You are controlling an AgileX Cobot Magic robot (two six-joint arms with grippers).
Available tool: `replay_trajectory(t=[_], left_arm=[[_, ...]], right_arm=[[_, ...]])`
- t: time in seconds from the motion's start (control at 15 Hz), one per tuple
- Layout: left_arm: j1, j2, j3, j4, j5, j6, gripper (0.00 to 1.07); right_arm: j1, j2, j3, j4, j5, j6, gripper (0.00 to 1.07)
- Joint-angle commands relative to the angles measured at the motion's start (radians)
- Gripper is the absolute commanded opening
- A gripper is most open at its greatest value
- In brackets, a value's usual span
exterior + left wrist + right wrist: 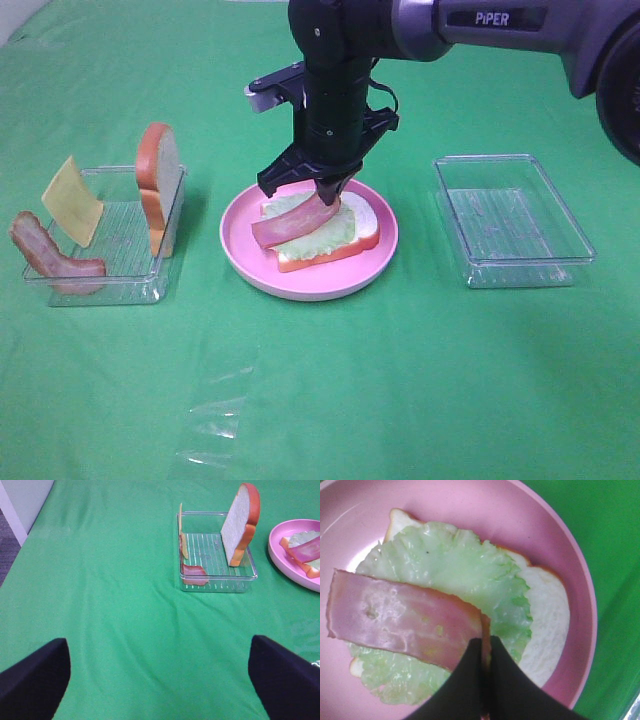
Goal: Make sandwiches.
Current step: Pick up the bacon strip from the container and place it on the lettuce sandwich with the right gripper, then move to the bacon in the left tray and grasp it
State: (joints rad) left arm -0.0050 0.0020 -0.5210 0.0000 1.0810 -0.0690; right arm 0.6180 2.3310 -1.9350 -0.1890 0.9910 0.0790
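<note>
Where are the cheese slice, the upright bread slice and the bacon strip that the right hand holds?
cheese slice (72,200): exterior high view, middle of yellow face.
upright bread slice (237,530): left wrist view, white face.
held bacon strip (405,621): right wrist view, middle of pink face.

"PIPER" printed on right arm (480,25).

Seen from the right wrist, the bacon strip (405,620) disappears at one end between the closed fingertips of the right gripper (482,642), and we lose the pink plate (580,605) past the frame's edges. Lettuce (450,565) hides most of the bread slice (545,610) from us. Of the left gripper (160,680) we see only two dark fingers (35,680), cut off by the bottom edge.
</note>
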Motion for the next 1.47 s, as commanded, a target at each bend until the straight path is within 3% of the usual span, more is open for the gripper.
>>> replay_trajectory(t=[0.07,0.27,0.4,0.47,0.53,0.6,0.87,1.13,1.33,1.4,1.47], left_arm=[[0.003,0.001,-0.001,0.0,-0.006,-0.005,0.88],[0.003,0.001,-0.001,0.0,-0.006,-0.005,0.88],[0.003,0.001,-0.001,0.0,-0.006,-0.005,0.88],[0.003,0.001,-0.001,0.0,-0.006,-0.005,0.88],[0.003,0.001,-0.001,0.0,-0.006,-0.005,0.88],[0.003,0.001,-0.001,0.0,-0.006,-0.005,0.88],[0.003,0.001,-0.001,0.0,-0.006,-0.005,0.88],[0.003,0.001,-0.001,0.0,-0.006,-0.005,0.88],[0.003,0.001,-0.001,-0.006,-0.006,-0.005,0.88],[0.003,0.001,-0.001,-0.006,-0.006,-0.005,0.88],[0.003,0.001,-0.001,-0.006,-0.006,-0.005,0.88]], right_arm=[[-0.002,0.004,0.001,-0.005,-0.005,0.008,0.0],[-0.002,0.004,0.001,-0.028,-0.007,0.011,0.0],[-0.002,0.004,0.001,-0.021,-0.008,0.018,0.19],[-0.002,0.004,0.001,-0.022,-0.008,0.018,0.45],[-0.002,0.0,0.001,-0.028,0.005,0.031,0.81],[-0.002,-0.007,-0.013,-0.034,0.032,0.049,0.99],[-0.002,-0.063,-0.088,-0.038,0.173,0.028,0.98],[-0.002,-0.207,-0.082,-0.03,0.337,-0.024,0.98],[-0.001,-0.352,0.044,0.023,0.337,-0.026,0.98],[-0.001,-0.434,0.13,0.025,0.337,-0.026,0.98],[-0.001,-0.563,0.291,0.025,0.337,-0.026,0.98]])
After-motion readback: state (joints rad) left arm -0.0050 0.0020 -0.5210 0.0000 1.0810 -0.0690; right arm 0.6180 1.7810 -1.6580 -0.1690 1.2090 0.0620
